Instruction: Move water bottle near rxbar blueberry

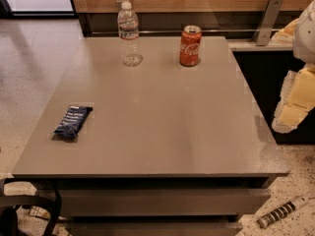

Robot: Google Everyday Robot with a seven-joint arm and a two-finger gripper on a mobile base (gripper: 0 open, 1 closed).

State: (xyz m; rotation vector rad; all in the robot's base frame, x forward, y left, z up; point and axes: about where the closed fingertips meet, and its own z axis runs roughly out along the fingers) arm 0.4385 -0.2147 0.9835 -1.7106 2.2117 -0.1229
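Observation:
The water bottle [129, 33] is clear with a white cap and stands upright at the far left of the grey table [162, 127]. The rxbar blueberry [73, 122] is a dark navy wrapper lying flat near the table's left edge, well in front of the bottle. My gripper [294, 102] shows as white and cream parts at the right edge of the view. It is beyond the table's right side, far from both things, and holds nothing that I can see.
A red Coca-Cola can [190, 45] stands upright at the far middle of the table, to the right of the bottle. A wood-panelled wall runs behind. A striped cylinder [282, 212] lies on the floor at the front right. A black curved object [29, 210] is at the front left.

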